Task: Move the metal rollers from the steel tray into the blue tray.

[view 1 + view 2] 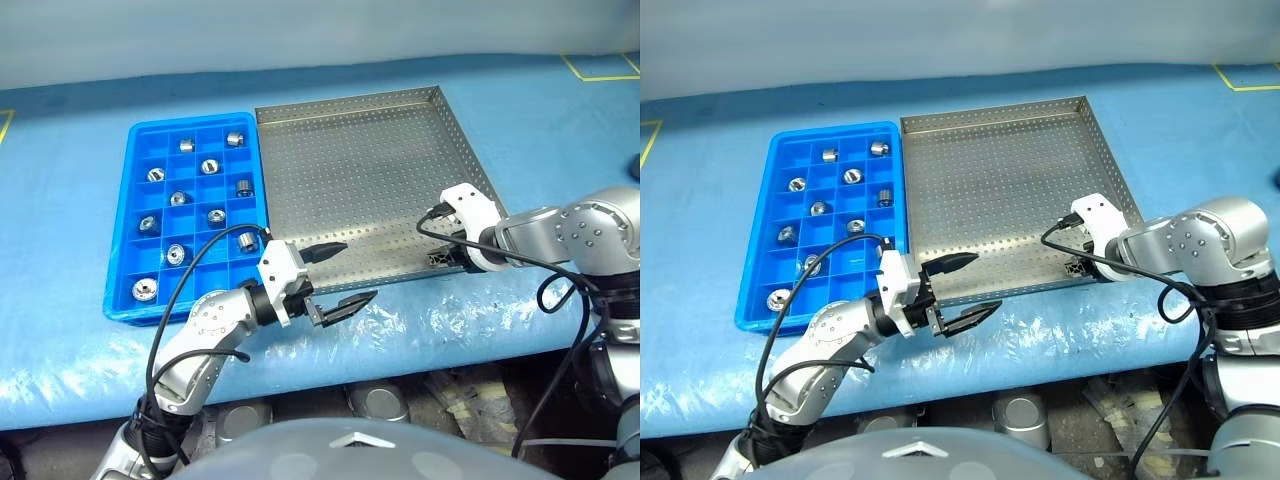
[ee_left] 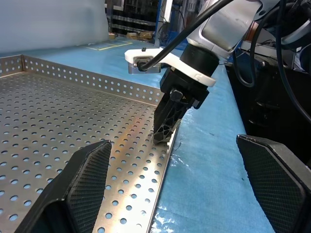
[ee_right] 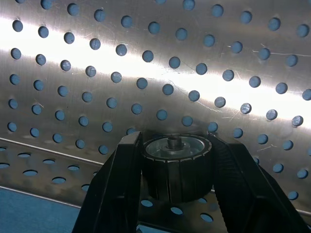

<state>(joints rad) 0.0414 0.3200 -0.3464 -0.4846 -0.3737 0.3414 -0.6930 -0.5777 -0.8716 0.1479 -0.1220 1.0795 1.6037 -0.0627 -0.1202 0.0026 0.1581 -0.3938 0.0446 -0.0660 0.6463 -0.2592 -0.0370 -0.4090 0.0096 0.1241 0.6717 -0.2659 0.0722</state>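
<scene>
The right gripper [image 3: 176, 194] points steeply down at the near right corner of the steel tray [image 1: 370, 150], its two black fingers [image 3: 116, 189] closed against the sides of one roller [image 3: 176, 162], which sits between them on the perforated floor just inside the near rim. The left gripper [image 1: 338, 275] is level, pointing toward the right gripper, with its jaws spread wide and nothing between them; one finger lies over the tray's near edge, the other over the blue cloth [image 1: 420, 320] in front of it. Beyond the left gripper, touching the steel tray's left side, the blue tray [image 1: 135, 180] holds more rollers [image 1: 209, 166], one to a compartment.
</scene>
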